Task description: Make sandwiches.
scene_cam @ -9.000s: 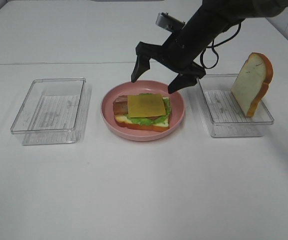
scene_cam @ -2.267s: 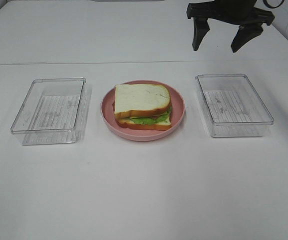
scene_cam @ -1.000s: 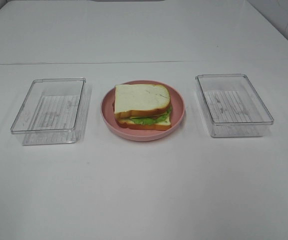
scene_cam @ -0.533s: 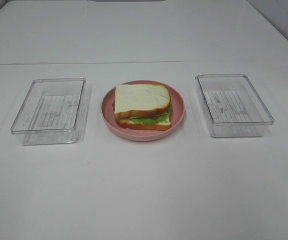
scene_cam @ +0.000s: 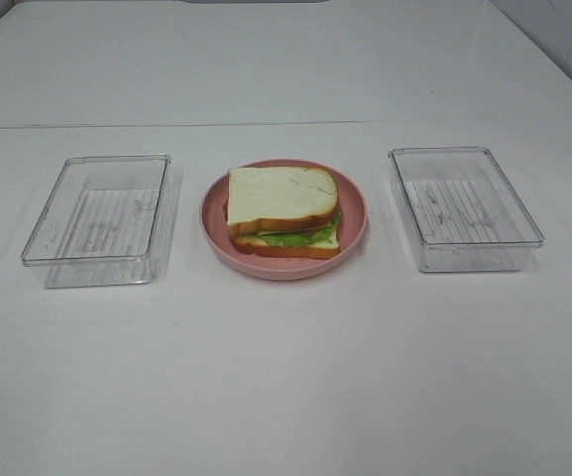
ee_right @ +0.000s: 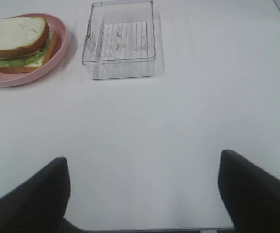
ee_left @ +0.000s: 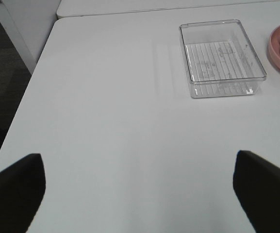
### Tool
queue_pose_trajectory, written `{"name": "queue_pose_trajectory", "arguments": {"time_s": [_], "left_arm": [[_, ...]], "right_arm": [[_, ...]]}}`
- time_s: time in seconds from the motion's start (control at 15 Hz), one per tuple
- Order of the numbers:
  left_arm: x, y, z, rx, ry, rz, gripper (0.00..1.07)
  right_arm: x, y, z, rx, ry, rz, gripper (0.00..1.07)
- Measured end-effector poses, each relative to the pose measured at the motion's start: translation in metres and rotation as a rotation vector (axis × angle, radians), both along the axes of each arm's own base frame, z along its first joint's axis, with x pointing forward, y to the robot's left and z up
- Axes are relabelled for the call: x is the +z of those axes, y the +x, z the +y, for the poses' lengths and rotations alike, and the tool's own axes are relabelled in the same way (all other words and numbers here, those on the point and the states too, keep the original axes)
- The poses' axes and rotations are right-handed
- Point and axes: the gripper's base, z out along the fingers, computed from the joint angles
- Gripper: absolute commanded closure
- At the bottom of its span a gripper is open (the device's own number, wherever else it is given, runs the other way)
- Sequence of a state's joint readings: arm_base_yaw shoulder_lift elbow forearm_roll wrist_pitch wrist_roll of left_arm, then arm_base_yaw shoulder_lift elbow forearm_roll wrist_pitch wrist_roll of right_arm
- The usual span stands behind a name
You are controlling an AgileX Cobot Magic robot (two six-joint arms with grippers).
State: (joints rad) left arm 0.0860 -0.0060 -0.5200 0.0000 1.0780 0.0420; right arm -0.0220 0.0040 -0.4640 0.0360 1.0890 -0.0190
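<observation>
The sandwich (scene_cam: 284, 212) sits assembled on the round pink plate (scene_cam: 353, 238) at the middle of the table (scene_cam: 286, 377). A white bread slice caps the stack, with green lettuce poking out along the near edge above the bottom slice. That top slice suggests the build is finished, and the plate keeps the layers squared up in 1 spot.

On either side of the plate stand 2 clear plastic trays: the left tray (scene_cam: 97, 218) and the right tray (scene_cam: 464, 206). Both hold nothing, which fits their likely job as ingredient bins now used up.

Neither arm shows in the high view. In the left wrist view the left hand (ee_left: 140, 189) hangs above bare table well apart from the left tray, its fingers spread wide and gripping nothing. The right hand (ee_right: 142, 189) is likewise parted wide and free of any load, set well back from the right tray. Both look parked clear of the work, so I judge the task essentially complete.
</observation>
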Motion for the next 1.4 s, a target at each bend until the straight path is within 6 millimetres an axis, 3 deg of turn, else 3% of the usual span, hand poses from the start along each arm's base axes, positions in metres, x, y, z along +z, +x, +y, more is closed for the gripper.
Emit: {"name": "queue_pose_trajectory", "arguments": {"time_s": [1.4], "left_arm": [[0.0000, 0.0002, -0.0019, -0.014, -0.020, -0.002, 0.09]], "right_arm": [[-0.0039, -0.0005, 0.0017, -0.007, 0.048, 0.019, 0.28]]}}
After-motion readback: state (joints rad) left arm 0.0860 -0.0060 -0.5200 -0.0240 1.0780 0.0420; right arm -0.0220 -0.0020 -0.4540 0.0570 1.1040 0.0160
